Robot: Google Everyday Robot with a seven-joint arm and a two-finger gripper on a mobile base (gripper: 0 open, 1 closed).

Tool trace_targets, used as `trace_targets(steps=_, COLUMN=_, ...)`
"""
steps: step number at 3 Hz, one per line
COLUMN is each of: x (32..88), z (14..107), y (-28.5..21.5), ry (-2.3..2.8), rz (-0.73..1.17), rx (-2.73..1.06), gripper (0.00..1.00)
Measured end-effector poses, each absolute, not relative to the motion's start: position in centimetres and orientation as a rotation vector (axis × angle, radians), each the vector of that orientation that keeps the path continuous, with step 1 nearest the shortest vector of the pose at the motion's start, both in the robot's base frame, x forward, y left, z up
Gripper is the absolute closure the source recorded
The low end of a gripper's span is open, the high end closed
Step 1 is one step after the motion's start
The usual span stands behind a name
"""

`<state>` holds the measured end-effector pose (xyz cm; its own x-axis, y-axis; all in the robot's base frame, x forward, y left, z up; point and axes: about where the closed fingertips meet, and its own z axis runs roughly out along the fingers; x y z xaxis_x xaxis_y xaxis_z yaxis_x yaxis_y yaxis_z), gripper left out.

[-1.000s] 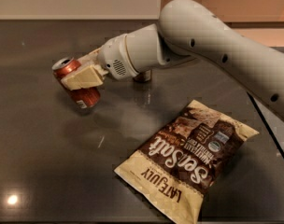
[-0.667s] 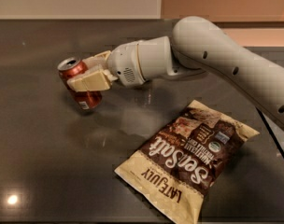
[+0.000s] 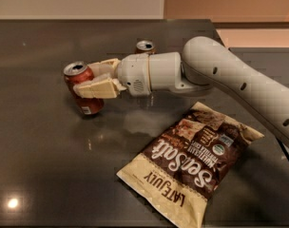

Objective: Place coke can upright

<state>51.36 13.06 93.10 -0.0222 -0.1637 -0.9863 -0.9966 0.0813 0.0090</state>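
Observation:
The red coke can (image 3: pixel 82 90) is at the left of the dark table, tilted a little with its silver open top up and to the left. My gripper (image 3: pixel 87 80) reaches in from the right and is shut on the can's middle, cream fingers (image 3: pixel 98 88) on both sides. The can's base is at or just above the table surface; I cannot tell whether it touches.
A second, dark can (image 3: pixel 145 47) stands upright behind my wrist. A brown and cream chip bag (image 3: pixel 194 156) lies flat at the front right. The table's back edge (image 3: pixel 101 19) runs along the wall, and its right edge (image 3: pixel 220 37) is near my arm.
My gripper has lowered slightly and the can has turned more upright in my grip. The dark can behind my wrist has come into sight.

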Motion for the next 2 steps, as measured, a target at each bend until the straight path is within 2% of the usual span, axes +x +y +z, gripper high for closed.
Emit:
trace_targets(steps=1, x=51.29, z=92.45, y=12.87, ry=1.364, rz=1.096, rx=-1.243, gripper=1.0)
trace_targets(steps=2, x=51.16, z=91.8, y=12.79, ry=1.374, rz=1.091, rx=-1.222, gripper=0.83)
